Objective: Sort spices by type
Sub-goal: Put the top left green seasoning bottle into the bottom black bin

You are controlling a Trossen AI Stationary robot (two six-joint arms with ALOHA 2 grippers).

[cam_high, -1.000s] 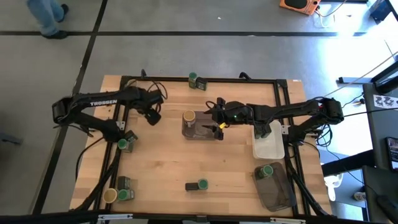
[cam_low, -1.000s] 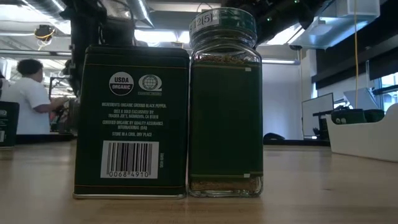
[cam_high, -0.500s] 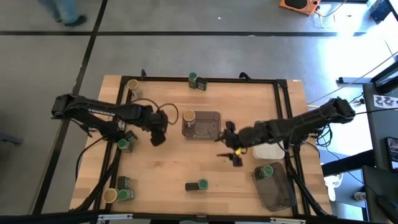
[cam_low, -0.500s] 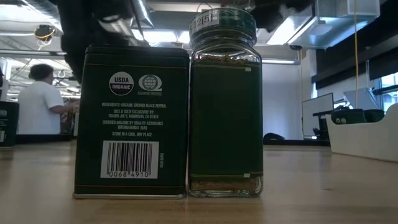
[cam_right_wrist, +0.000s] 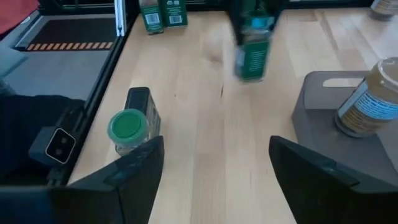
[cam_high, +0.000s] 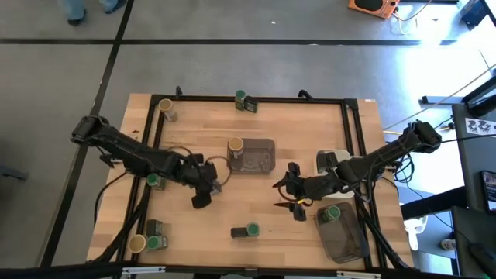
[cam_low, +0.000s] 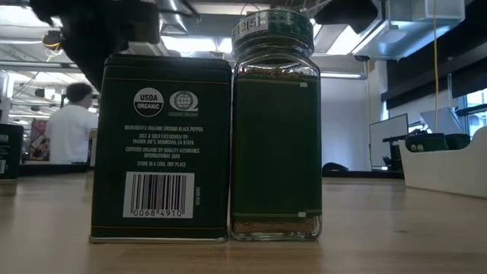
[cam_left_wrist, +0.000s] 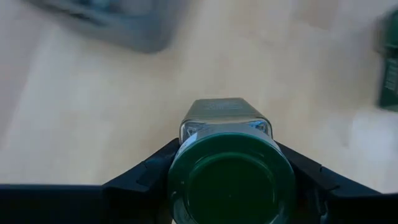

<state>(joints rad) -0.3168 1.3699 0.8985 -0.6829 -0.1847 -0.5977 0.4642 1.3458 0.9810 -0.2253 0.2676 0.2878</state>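
My left gripper (cam_high: 203, 194) hangs over the middle of the table, shut on a green-lidded spice jar (cam_left_wrist: 227, 168). That jar also shows blurred in the right wrist view (cam_right_wrist: 252, 50). My right gripper (cam_high: 288, 205) stands open and empty to its right, near the dark tray (cam_high: 345, 236). A dark tin (cam_high: 239, 231) and a green-lidded jar (cam_high: 253, 229) stand side by side near the front edge, as in the low view: tin (cam_low: 160, 148), jar (cam_low: 275, 129). A tan-lidded jar (cam_high: 235, 146) stands in the grey tray (cam_high: 260, 159). My left gripper pinches the jar between its two fingers at its top end, on either side of the green lid (cam_left_wrist: 186, 180). The fingers come from above, slanting down. The lid faces the wrist, and the jar's body (cam_left_wrist: 221, 112) hangs below the fingers, seemingly clear of the table.
A green-lidded jar (cam_high: 332, 212) stands in the dark tray, and a white tray (cam_high: 335, 167) lies beyond it. More jars stand along the left side (cam_high: 153, 180), in the near left corner (cam_high: 155, 236) and at the far edge (cam_high: 164, 108) (cam_high: 242, 99).
My left gripper has swung from the far left toward the table's near edge and middle, turning as it went, with the jar in its fingers. My right gripper has gone from over the grey tray toward the near edge and the right, still open.
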